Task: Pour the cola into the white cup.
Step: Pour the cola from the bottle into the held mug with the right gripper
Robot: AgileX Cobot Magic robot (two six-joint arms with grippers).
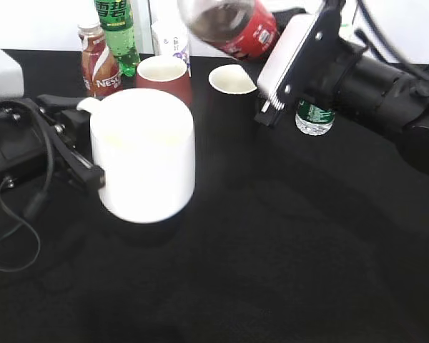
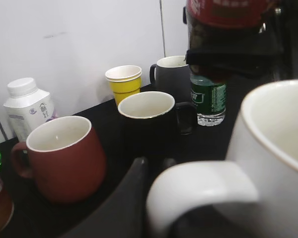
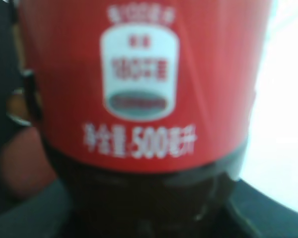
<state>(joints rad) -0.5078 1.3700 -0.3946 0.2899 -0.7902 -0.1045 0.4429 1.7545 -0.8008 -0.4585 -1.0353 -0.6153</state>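
The white cup [image 1: 143,153] is a plain white mug held up above the black table, left of centre. My left gripper [image 1: 86,143] is shut on its loop handle [image 2: 198,186]; a dark finger shows beside the handle in the left wrist view. The cola [image 1: 232,25] is a clear bottle of dark liquid with a red label, tilted with its neck end toward the upper left, high at the back. My right gripper [image 1: 275,64] is shut on its body. The red label fills the right wrist view [image 3: 139,84]. The bottle's mouth is cut off by the frame's top.
Behind stand a brown-red Nestle bottle [image 1: 99,64], a green soda bottle [image 1: 118,32], a red-brown mug [image 1: 164,77], a black mug with white inside [image 1: 232,82], a small green-labelled water bottle [image 1: 313,118], a yellow paper cup [image 2: 124,82], a grey mug [image 2: 171,74] and a white milk bottle [image 2: 27,106].
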